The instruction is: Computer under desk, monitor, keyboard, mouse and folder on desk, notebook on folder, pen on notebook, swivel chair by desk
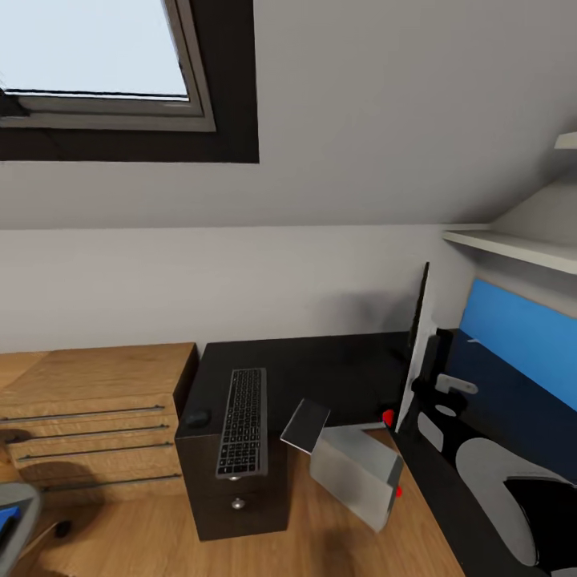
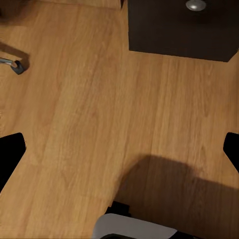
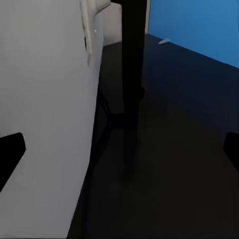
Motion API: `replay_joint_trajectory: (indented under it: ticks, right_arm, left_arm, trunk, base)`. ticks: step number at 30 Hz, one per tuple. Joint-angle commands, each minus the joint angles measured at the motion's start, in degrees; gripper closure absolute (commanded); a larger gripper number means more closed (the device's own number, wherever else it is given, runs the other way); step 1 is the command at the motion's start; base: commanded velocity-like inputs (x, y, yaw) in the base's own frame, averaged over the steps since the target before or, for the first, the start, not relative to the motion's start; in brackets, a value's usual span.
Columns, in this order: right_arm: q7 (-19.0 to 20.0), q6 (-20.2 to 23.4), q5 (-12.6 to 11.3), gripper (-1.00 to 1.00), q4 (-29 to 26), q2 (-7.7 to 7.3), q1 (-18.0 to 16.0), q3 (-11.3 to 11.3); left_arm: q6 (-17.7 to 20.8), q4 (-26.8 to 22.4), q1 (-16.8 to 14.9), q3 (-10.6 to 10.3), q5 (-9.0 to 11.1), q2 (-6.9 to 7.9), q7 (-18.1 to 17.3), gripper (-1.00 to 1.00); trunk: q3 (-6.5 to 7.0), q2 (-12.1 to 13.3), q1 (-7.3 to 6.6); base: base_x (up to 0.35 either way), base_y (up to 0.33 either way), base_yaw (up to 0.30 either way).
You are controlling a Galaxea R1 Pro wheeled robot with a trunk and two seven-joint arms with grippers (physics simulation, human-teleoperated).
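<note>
Both my grippers wide apart, holding nothing. Keyboard [image 1: 242,421] lay on desk [image 1: 320,369], mouse [image 1: 197,417] just beside it; monitor [image 1: 417,344] stood edge-on on desk. Computer [image 1: 357,473] sat tilted on floor [image 2: 89,124] beside desk drawers.

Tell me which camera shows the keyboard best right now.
Head view: the keyboard lies whole on the desk, beside the mouse. The left wrist view has floor and a desk drawer; the right wrist view has the monitor's back.
</note>
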Motion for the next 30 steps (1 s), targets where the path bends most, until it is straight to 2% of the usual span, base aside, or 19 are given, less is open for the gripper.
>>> replay_joint_trajectory:
  ticks: [1,21,30]
  right_arm:
    - [0.1,-0.2,-0.4,-1.00,0.0,0.18,0.0,0.4]
    - [0.1,-0.2,-0.4,-1.00,0.0,0.20,0.1,0.3]
    - [0.1,-0.2,-0.4,-1.00,0.0,0.19,0.1,0.3]
  left_arm:
    - [-0.2,-0.1,0.0,-0.4,0.6,0.09,0.5,-1.00]
    - [-0.2,-0.1,0.0,-0.5,0.6,0.05,0.4,-1.00]
    - [-0.2,-0.1,0.0,-0.5,0.6,0.05,0.4,-1.00]
  trunk:
    - [-0.10,-0.1,0.03]
    - [-0.10,-0.1,0.03]
    - [-0.10,-0.1,0.03]
  base:
    - [0.000,0.000,0.222]
    - [0.000,0.000,0.244]
    - [0.000,0.000,0.041]
